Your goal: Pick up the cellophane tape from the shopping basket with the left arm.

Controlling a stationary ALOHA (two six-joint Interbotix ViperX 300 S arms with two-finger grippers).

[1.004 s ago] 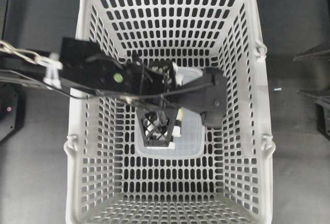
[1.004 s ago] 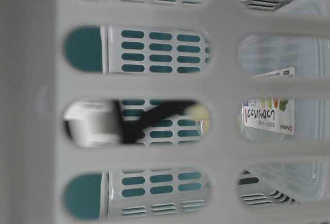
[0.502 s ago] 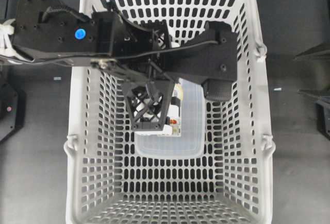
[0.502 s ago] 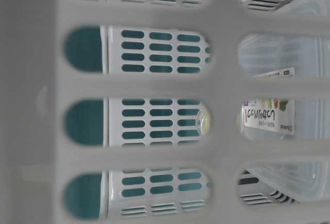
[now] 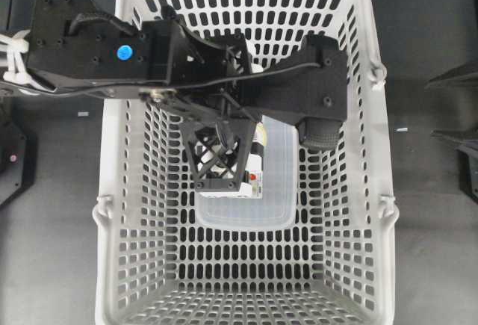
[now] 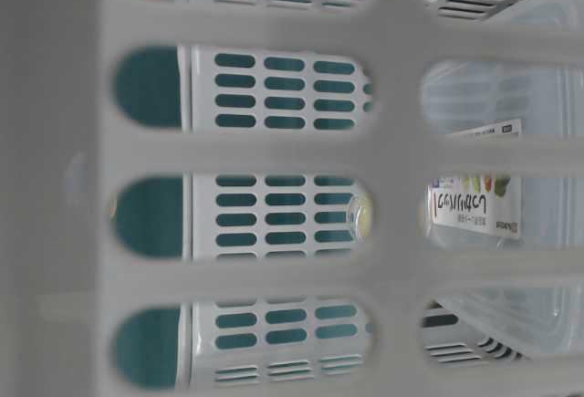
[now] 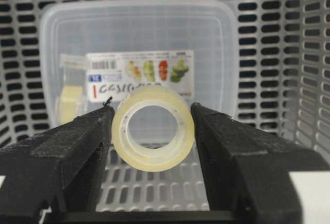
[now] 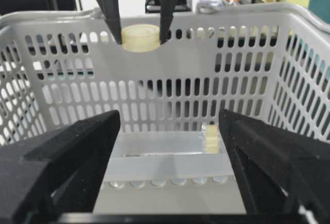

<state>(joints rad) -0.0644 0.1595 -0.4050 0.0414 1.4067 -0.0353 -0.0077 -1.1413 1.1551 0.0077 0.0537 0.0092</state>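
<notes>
Dark worktop under the shopping basket; left tool grips the cellophane tape, lifted near the rim, pickup seemingly done; right tool gapes empty.

The shopping basket walls fence the floor on every side, leaving entry only from above. A clear container fills the floor's middle toward the far wall. The left arm spans the far-left rim; slotted floor by the near wall lies free.
</notes>
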